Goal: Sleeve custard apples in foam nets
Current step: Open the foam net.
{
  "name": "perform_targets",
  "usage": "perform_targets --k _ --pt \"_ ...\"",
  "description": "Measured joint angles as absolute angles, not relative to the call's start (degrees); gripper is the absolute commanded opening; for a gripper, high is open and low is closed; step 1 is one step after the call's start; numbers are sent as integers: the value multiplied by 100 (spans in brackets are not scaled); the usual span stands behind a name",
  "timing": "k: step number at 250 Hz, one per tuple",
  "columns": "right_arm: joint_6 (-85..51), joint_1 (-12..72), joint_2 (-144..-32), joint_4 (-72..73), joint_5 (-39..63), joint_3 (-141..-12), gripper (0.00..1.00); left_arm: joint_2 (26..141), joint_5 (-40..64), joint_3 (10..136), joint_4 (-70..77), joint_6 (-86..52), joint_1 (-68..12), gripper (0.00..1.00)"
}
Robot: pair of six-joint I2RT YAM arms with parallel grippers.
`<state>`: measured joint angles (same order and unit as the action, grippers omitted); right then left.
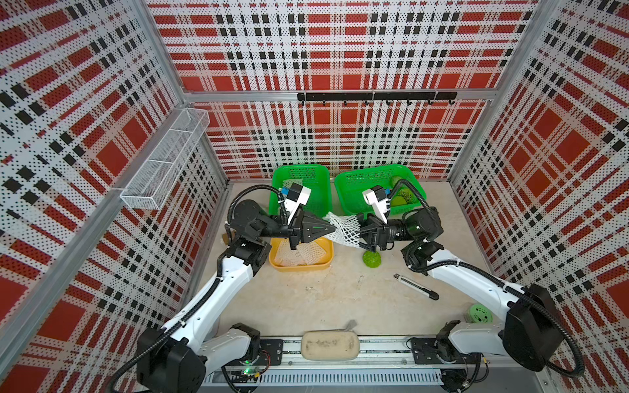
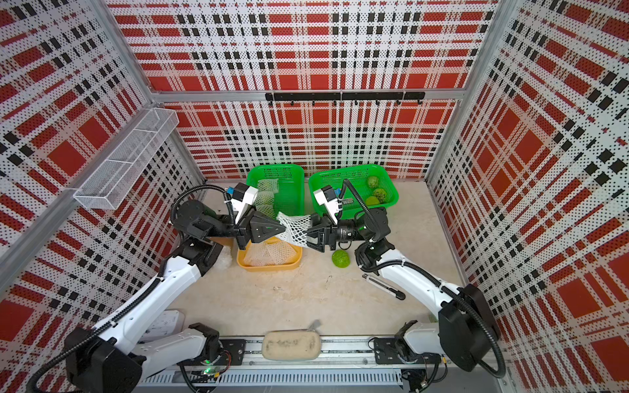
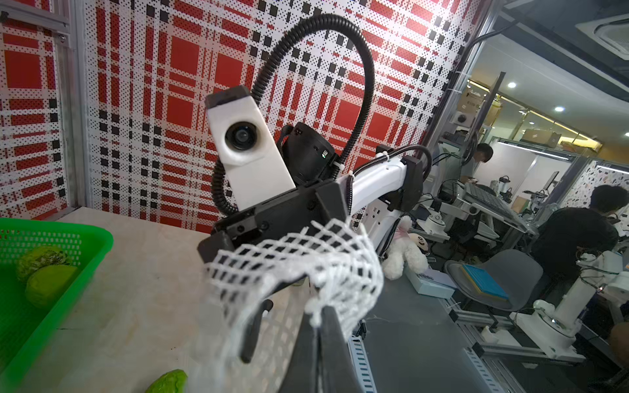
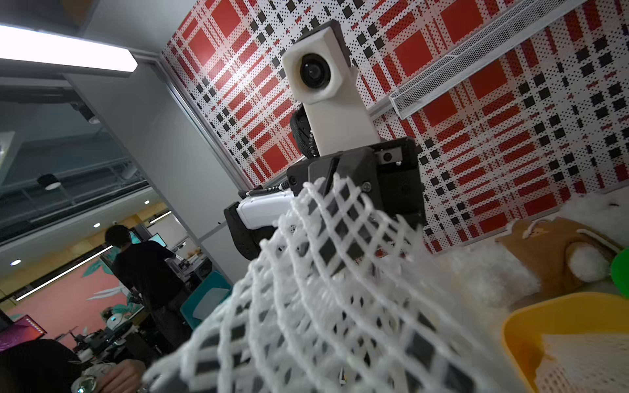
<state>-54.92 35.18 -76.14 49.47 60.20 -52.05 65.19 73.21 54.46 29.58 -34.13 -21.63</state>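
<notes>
Two grippers share one foam net (image 1: 343, 229), held level in the air just past the far right corner of the yellow tray (image 1: 299, 268), the landmark used here. Nearest the robot's base, one loose custard apple (image 1: 371, 259) lies on the table right of the tray, almost directly beneath the right gripper (image 1: 358, 232) and clear of the mesh. Above it, the net's long axis runs left to right. The left gripper (image 1: 329, 228), over the tray's far edge, is pinched tight on the gathered end. The right gripper's jaws stand wide, with the flared mouth drawn over their tips. The mouth therefore faces rightward, away from the tray, and the fruit sits below that opening. The right arm is plainly the nearer one. As a judgement, the coming move turns on bringing fruit and mouth onto one axis. Spare foam nets (image 1: 296, 255) fill the tray. Beyond the tray, the right green basket (image 2: 318, 185) holds more custard apples (image 2: 379, 194). The left green basket (image 2: 252, 177) holds netting, its contents unclear.
</notes>
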Motion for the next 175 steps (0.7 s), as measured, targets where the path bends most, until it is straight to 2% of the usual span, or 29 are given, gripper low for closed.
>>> perform_targets --k 26,87,131,175 --pt "-5083 3518 -7531 4292 5889 -5207 100 6521 7314 5433 2963 -3420 -2137 0" --pt "-3448 3380 -6390 1280 4733 -5199 100 6587 7303 5347 2965 -3426 -2093 0" --pt "-2978 2475 -5542 -45 4082 -4866 100 6814 7273 5345 2965 -3426 -2102 0" --pt "-2547 1717 -5151 -1398 3658 -4576 100 7137 7131 5347 2917 -3378 -2228 0"
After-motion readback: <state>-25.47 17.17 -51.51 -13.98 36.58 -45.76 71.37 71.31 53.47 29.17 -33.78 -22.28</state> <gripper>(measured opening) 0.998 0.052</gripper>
